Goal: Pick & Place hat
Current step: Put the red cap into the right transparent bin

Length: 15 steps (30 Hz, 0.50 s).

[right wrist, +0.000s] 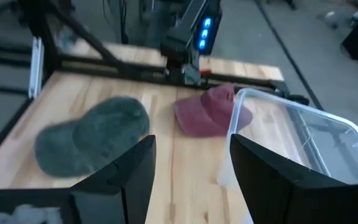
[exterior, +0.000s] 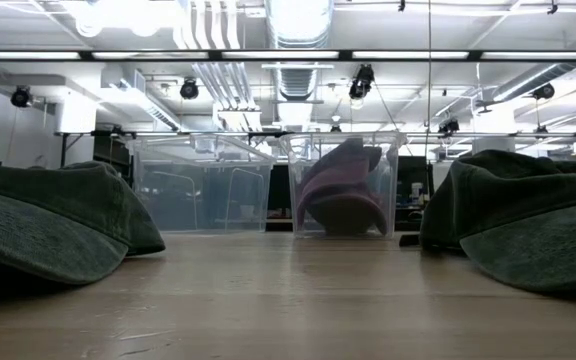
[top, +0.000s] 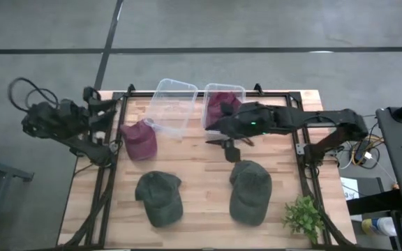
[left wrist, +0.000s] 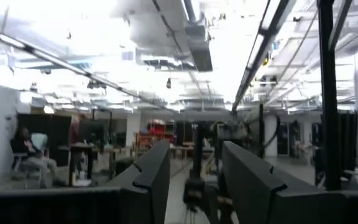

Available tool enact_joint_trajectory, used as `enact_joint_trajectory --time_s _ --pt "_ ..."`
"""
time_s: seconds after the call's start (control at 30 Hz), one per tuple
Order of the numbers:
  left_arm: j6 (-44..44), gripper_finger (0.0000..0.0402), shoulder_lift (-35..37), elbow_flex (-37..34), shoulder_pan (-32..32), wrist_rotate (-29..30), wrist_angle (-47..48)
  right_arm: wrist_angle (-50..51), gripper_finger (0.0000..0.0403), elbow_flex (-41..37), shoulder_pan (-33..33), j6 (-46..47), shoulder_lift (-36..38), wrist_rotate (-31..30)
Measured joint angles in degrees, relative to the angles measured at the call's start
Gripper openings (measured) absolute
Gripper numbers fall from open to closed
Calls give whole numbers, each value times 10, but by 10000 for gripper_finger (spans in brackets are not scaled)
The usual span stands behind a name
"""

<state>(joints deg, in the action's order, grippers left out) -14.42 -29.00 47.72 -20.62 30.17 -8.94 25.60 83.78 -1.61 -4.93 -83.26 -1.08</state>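
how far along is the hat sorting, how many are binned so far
One maroon hat already sits in the right bin. Nothing is in hand: the right gripper hangs open and empty over the table. Left to do: the second maroon hat and two green hats; the left bin is empty.

Two bins (top: 172, 106) stand side by side at the table's (top: 201, 181) back, one hat (top: 221, 103) inside the right bin, three hats (top: 159, 197) before them.
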Motion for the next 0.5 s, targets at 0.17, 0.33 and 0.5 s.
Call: enact_joint_trajectory --time_s 0.17,0.33,0.5 --pt "-16 140 -77 108 0 10 118 -79 203 -105 0 36 89 -4" --pt "56 140 -179 238 0 79 356 -140 203 -176 0 38 157 -5" --pt "212 140 -274 353 0 122 619 -145 203 -222 0 60 200 -5"
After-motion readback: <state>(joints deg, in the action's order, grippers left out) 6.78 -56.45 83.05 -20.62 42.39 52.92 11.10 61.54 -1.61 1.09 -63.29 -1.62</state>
